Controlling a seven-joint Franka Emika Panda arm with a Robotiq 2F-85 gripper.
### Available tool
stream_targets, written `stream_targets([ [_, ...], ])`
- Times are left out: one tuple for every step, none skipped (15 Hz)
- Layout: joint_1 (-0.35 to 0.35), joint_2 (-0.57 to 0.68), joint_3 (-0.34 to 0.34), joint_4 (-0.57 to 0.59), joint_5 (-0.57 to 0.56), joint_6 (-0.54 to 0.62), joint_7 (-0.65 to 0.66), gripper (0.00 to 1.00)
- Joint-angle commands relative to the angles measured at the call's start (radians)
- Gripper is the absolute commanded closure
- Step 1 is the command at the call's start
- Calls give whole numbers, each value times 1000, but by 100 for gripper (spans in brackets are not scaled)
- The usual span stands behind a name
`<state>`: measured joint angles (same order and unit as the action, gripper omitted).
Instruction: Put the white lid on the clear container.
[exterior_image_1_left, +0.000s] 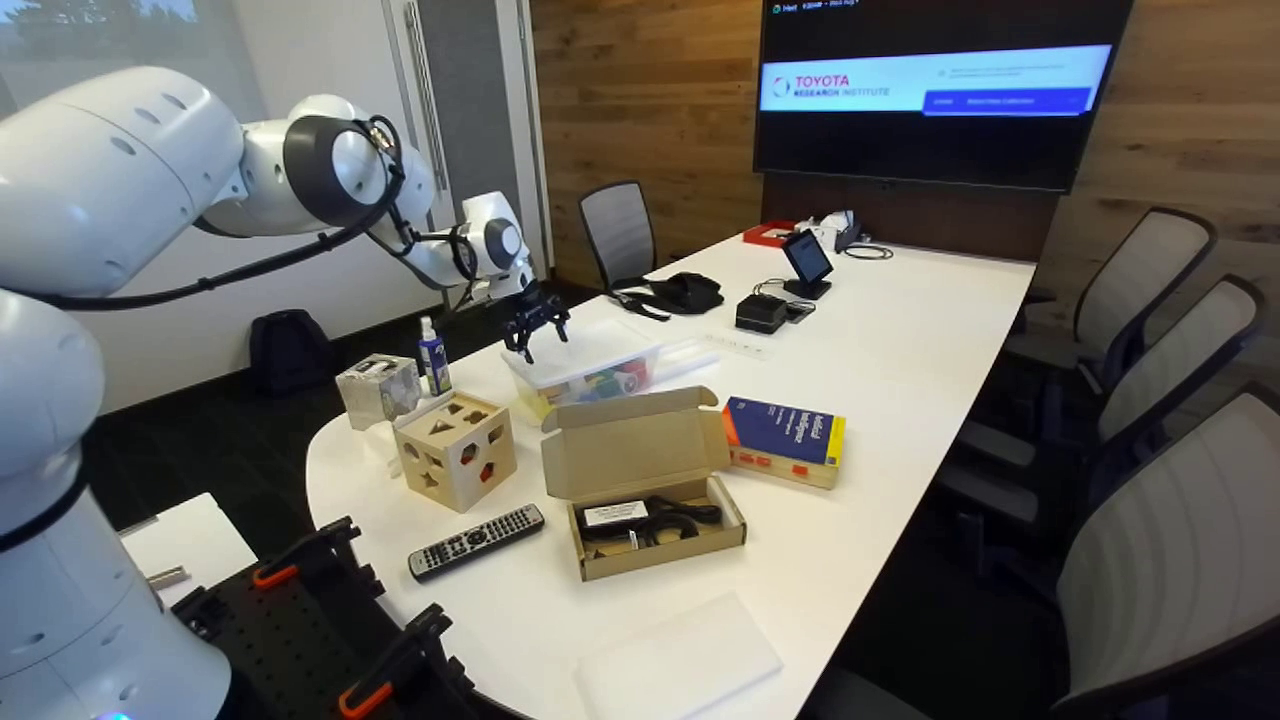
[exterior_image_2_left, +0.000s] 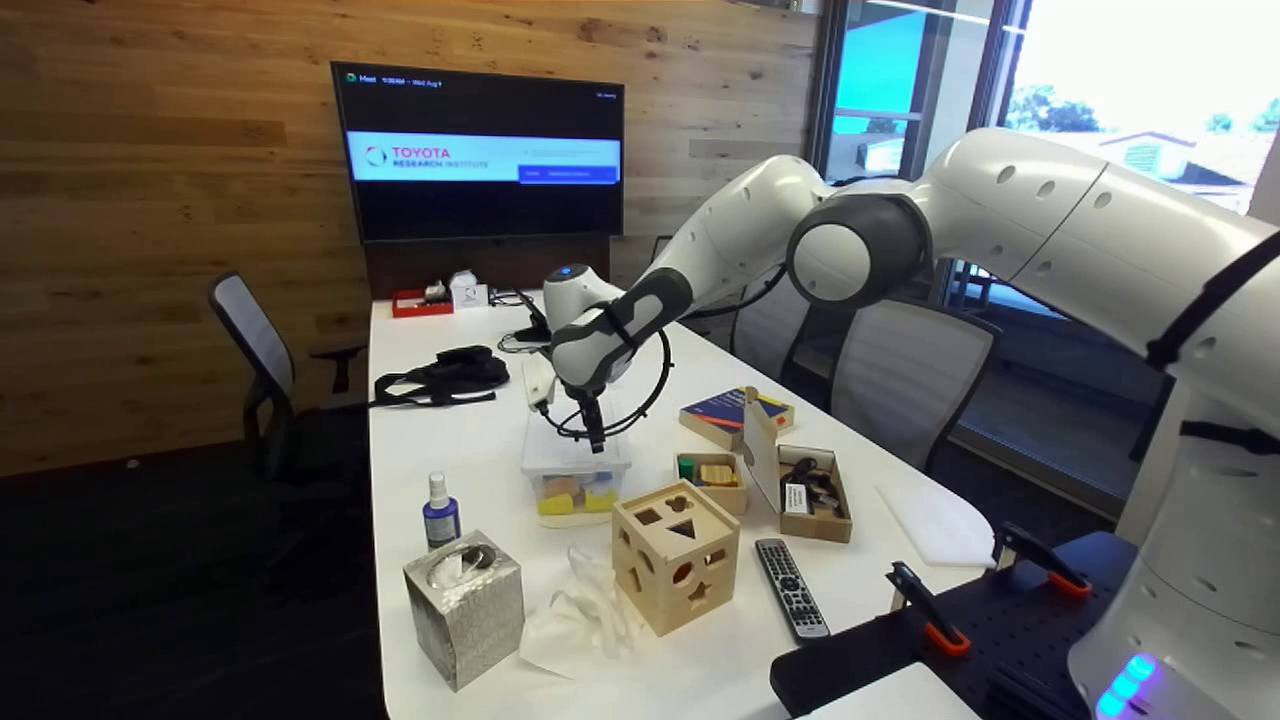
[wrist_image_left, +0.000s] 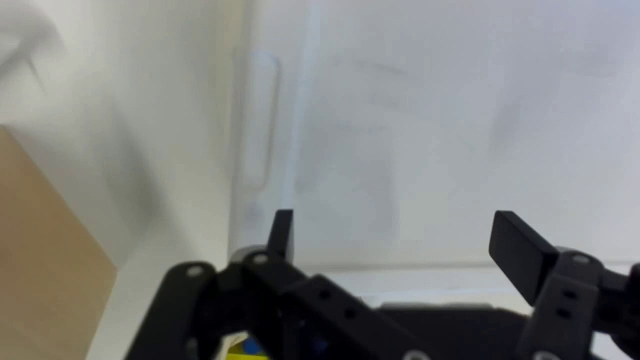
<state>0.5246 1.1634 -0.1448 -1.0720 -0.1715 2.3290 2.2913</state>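
The white lid (exterior_image_1_left: 605, 345) lies flat over the top of the clear container (exterior_image_1_left: 590, 386), which holds coloured toys. In an exterior view the lid (exterior_image_2_left: 553, 455) and the container (exterior_image_2_left: 577, 497) show behind the shape cube. I cannot tell whether the lid is pressed down on every side. My gripper (exterior_image_1_left: 547, 346) is over the lid, pointing down, fingers apart and empty. In the wrist view the lid (wrist_image_left: 400, 140), with its raised rim and a long groove at the left edge, fills the space beyond the open gripper (wrist_image_left: 392, 217). Whether the fingertips touch it is unclear.
A wooden shape cube (exterior_image_1_left: 455, 455), an open brown cardboard box (exterior_image_1_left: 660, 530) with cables, and a blue book (exterior_image_1_left: 785, 435) stand near the container. A tissue box (exterior_image_2_left: 465, 610), spray bottle (exterior_image_2_left: 440, 512) and remote (exterior_image_1_left: 477, 540) are around. A flat white sheet (exterior_image_1_left: 680, 660) lies at the front.
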Motion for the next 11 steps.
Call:
stream_targets([
  [-29, -23, 13, 50, 2, -31, -76, 0],
  [-36, -28, 16, 63, 1, -37, -104, 0],
  [-40, -31, 16, 74, 1, -41, -126, 0],
  [-43, -36, 15, 82, -4, -43, -153, 0],
  [-45, -41, 14, 87, -6, -38, -178, 0],
  [-45, -47, 9, 87, -8, -24, -194, 0],
  [-44, -51, 6, 87, -12, -8, -212, 0],
  [-45, -56, 7, 86, -12, -5, -232, 0],
  [-46, -58, 9, 88, -11, -3, -251, 0],
  [-46, -61, 7, 87, -11, -2, -267, 0],
  [-46, -64, 6, 83, -10, 1, -280, 0],
])
